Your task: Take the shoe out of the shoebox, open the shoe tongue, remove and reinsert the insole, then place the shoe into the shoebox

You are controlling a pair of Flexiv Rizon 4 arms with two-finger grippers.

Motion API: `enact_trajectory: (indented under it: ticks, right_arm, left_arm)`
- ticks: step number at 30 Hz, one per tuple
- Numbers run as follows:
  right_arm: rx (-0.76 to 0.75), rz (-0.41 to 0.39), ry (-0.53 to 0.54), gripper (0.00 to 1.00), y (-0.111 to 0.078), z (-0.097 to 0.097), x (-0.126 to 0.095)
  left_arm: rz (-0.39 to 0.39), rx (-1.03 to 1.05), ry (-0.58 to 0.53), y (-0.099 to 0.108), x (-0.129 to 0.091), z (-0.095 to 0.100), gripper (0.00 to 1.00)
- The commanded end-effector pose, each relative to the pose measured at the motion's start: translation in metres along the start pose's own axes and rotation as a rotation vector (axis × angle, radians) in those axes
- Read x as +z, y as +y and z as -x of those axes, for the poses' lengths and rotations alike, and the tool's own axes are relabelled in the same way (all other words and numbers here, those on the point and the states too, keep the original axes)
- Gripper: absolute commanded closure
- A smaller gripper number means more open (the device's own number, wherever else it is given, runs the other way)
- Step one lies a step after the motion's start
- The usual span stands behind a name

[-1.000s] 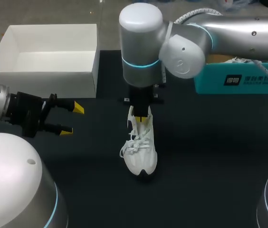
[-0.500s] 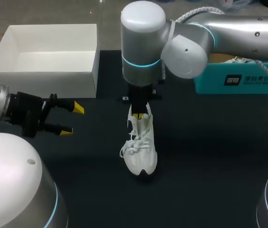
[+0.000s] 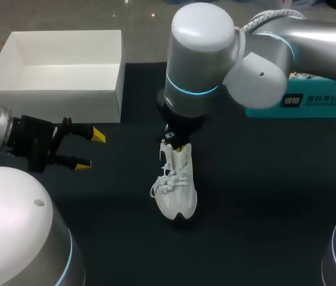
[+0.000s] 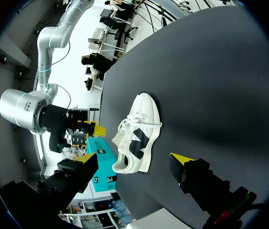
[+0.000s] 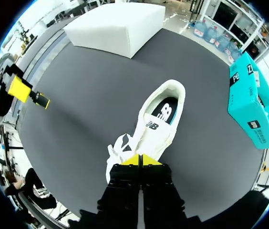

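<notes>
The dark worktop [image 3: 263, 196] carries everything. Over the last second my right arm [image 3: 215, 65] has swung its bulky wrist up and to the right. The right fingers [image 5: 132, 160], earlier dipped into the mouth of the shoe [image 3: 177, 185], now hover just above its laces, clenched tip to tip on nothing visible. The insole [image 5: 165, 110] lies inside (so probably a regrasp is due). The open white shoebox [image 3: 55, 104] stands behind and left of the shoe, a teal box [image 3: 311, 104] behind and right. Left of the shoe the left fingers [image 3: 99, 136] wait released, perhaps in the return path.
</notes>
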State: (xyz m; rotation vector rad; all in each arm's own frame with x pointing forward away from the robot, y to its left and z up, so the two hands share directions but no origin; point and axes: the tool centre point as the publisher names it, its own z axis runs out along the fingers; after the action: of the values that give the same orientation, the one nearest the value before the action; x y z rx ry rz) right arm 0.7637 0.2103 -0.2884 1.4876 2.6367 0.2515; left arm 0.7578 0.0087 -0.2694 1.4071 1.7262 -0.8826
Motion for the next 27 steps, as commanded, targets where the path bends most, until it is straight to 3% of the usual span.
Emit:
enact_trajectory:
  ticks: [1, 3, 4, 8, 12, 16, 21, 27]
  right_arm:
    - [-0.210, 0.002, 0.020, 1.00, 0.000, 0.003, 0.002]
    - [-0.210, 0.002, 0.020, 1.00, 0.000, 0.003, 0.002]
    - [-0.309, 0.002, -0.029, 1.00, 0.002, 0.002, -0.001]
    - [-0.592, 0.080, -0.003, 1.00, 0.012, 0.007, -0.016]
    - [-0.712, 0.058, -0.044, 1.00, 0.024, 0.011, -0.022]
    - [-0.770, 0.031, -0.048, 1.00, 0.041, 0.015, -0.017]
    - [-0.731, -0.030, -0.057, 1.00, 0.061, 0.022, -0.004]
    - [-0.709, -0.035, -0.066, 1.00, 0.063, 0.022, -0.002]
  left_arm:
    - [0.001, 0.000, 0.005, -0.001, 0.000, 0.001, 0.00]
    - [0.001, 0.000, 0.005, -0.001, 0.000, 0.001, 0.00]
    - [0.001, 0.000, 0.005, -0.001, 0.000, 0.001, 0.00]
    - [0.001, 0.000, 0.005, -0.001, 0.000, 0.001, 0.00]
    - [0.001, 0.000, 0.005, -0.001, 0.000, 0.001, 0.00]
    - [0.001, 0.000, 0.005, -0.001, 0.000, 0.001, 0.00]
    - [0.001, 0.000, 0.005, -0.001, 0.000, 0.001, 0.00]
    - [0.001, 0.000, 0.005, -0.001, 0.000, 0.001, 0.00]
